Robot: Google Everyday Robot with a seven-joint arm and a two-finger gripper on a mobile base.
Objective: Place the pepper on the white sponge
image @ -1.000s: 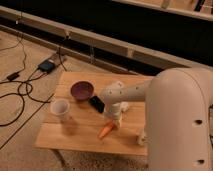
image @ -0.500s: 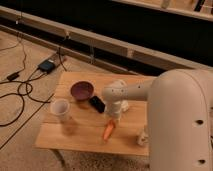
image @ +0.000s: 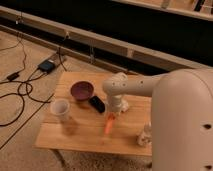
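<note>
Wooden table (image: 75,137) with the arm entering from the right. The gripper (image: 116,109) points down over the tabletop's middle. The pepper (image: 108,124) slants directly below the gripper, its upper end at the gripper's tip. The white sponge (image: 124,105) shows just beside the gripper, to its right in view. A black slab (image: 97,103), dark bowl (image: 82,91) and white cup (image: 60,107) sit to the gripper's left.

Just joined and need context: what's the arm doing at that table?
The robot's arm reaches over the wooden table, its gripper down at the upper end of the orange pepper, which tilts beside the black slab. Whether it is gripped cannot be told. The white sponge lies next to the wrist, partly hidden; the pepper is not on it yet. The bowl and white cup stand aside.
</note>
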